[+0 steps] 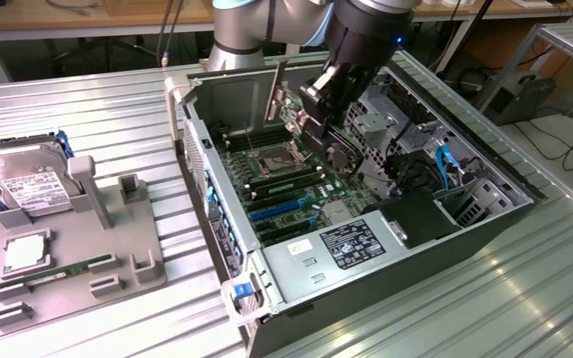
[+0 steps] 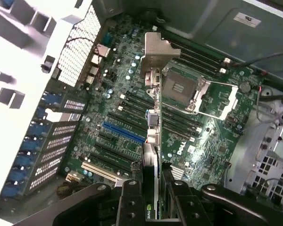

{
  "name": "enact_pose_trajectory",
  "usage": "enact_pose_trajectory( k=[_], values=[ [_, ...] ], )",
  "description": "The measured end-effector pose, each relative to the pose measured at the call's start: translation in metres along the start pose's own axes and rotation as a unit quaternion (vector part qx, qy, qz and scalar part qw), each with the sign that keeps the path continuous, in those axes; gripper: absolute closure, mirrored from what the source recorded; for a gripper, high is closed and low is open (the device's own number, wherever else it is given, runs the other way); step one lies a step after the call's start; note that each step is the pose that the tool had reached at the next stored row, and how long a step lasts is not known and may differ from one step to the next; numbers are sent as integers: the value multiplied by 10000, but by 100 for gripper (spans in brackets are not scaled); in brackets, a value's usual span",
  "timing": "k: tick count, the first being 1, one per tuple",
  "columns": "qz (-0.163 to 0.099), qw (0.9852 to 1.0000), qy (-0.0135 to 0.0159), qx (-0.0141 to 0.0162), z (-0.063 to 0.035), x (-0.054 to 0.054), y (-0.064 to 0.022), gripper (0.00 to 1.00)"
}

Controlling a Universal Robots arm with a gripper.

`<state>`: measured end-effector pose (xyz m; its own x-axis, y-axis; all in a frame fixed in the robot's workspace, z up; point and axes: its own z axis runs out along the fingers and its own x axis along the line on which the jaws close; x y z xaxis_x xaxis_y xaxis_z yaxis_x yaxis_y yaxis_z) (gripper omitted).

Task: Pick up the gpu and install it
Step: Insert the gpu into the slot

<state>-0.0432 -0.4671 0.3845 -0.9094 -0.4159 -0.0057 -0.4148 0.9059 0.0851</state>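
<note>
gpu clamped in the gripper above the motherboard inside the open case

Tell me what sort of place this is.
Probably a robotics lab: an open computer case on a ribbed metal table, a grey fixture holding a hard drive, the pincer gripping the gpu.

Below me: open computer case on the ribbed metal table, with motherboard, CPU socket, blue slot and power supply. Exterior view's left: grey fixture tray carries hard drive and memory stick.
</note>
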Motion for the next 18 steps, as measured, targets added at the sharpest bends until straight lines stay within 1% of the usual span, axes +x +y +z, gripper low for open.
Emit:
enact_pose_trajectory(
  k=[1,3,7,10,12,13,14,16,17,18],
  values=[
    [-323,9995,28,-2,21,0,-2,74],
    [-611,9981,52,-3,41,0,-4,74],
    [-998,9950,85,-5,68,0,-6,74],
    [-1270,9918,109,-7,87,0,-8,74],
    [-1453,9893,124,-8,100,1,-9,74],
    [-1558,9877,133,-9,108,1,-9,74],
    [-1630,9865,139,-9,113,1,-10,74],
    [-1847,9827,158,-10,128,1,-11,74],
    [-1924,9812,164,-11,133,1,-11,74],
    [-2033,9790,174,-11,140,1,-12,74]
  ],
)
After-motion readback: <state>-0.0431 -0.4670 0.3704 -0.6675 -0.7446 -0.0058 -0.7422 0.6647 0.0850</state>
